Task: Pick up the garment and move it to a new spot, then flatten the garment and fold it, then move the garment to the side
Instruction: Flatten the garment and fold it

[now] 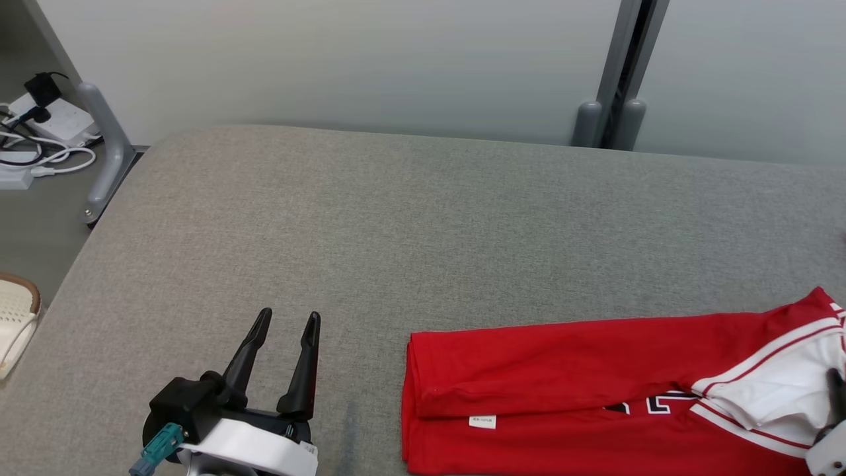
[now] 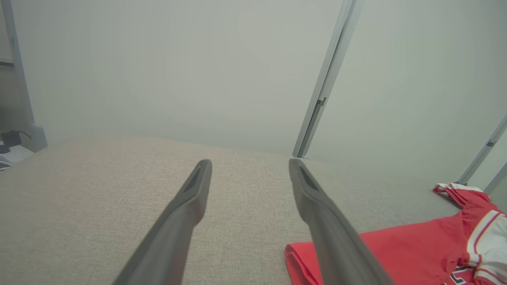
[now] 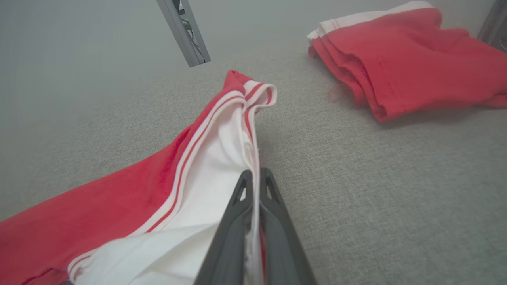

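On floor left of table (image 1: 330, 218): power strip with white cables (image 1: 46, 132), pale slipper (image 1: 16, 317), grey post (image 1: 109, 152). Behind far edge: pale partition panels (image 1: 363, 59) with grey upright (image 1: 621, 73). Further along table, beyond right gripper (image 3: 255, 186): second folded garment (image 3: 416, 59), also red, well apart from gripped cloth. At near right of table: red garment (image 1: 562, 383), folded lengthwise, flat at left end, white-trimmed end raised at right. Right gripper clamped on white striped edge of red garment, fingers pressed together with cloth between. Left gripper (image 1: 291, 316) well above bare table left of red garment, fingers spread apart, holding nothing, pointing toward far edge.
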`<state>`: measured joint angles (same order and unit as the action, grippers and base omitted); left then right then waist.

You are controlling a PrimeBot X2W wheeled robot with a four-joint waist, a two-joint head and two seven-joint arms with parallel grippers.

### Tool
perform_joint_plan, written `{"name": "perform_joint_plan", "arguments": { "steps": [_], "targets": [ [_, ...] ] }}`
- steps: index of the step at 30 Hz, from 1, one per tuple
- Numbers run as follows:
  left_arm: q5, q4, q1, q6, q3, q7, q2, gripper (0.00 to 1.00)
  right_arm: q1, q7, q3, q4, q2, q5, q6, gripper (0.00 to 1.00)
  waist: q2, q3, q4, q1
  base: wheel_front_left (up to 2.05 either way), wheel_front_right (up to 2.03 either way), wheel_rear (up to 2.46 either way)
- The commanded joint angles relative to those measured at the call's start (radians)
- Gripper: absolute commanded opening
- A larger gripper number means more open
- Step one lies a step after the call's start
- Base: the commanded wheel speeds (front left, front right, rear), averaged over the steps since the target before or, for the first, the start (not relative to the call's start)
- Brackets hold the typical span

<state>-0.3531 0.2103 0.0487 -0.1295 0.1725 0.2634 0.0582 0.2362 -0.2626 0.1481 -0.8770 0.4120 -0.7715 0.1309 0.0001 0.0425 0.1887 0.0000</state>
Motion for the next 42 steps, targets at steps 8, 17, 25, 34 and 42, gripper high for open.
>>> {"name": "perform_joint_plan", "arguments": {
  "steps": [8, 17, 25, 34, 42],
  "targets": [
    [0.003, 0.01, -0.007, -0.002, -0.014, 0.001, 0.001, 1.0, -0.008, 0.049, 0.119, 0.175, -0.025, -0.088, 0.0, 0.0, -0.0001, -0.025, -0.041, 0.0, 0.0, 0.0, 0.0],
    [0.008, 0.008, -0.015, -0.002, -0.025, 0.001, -0.003, 1.0, -0.069, 0.198, 0.188, 0.489, -0.07, -0.256, 0.0, 0.0, -0.0001, -0.042, -0.079, 0.0, 0.0, 0.0, 0.0],
    [0.007, 0.004, 0.0, -0.002, -0.03, 0.001, -0.004, 1.0, -0.079, 0.305, 0.198, 0.608, -0.2, -0.356, 0.0, 0.0, -0.0001, -0.042, -0.076, 0.0, 0.0, 0.0, 0.0],
    [0.002, 0.006, 0.009, -0.002, -0.039, 0.001, -0.005, 1.0, -0.09, 0.394, 0.212, 0.589, -0.352, -0.478, 0.0, 0.0, -0.0001, -0.03, -0.022, 0.0, 0.0, 0.0, 0.0],
    [-0.016, 0.012, 0.023, -0.002, -0.029, 0.001, -0.006, 1.0, -0.057, 0.31, 0.359, 0.514, -0.36, -0.617, 0.0, 0.0, -0.0001, -0.011, 0.043, 0.0, 0.0, 0.0, 0.0]
  ]
}}
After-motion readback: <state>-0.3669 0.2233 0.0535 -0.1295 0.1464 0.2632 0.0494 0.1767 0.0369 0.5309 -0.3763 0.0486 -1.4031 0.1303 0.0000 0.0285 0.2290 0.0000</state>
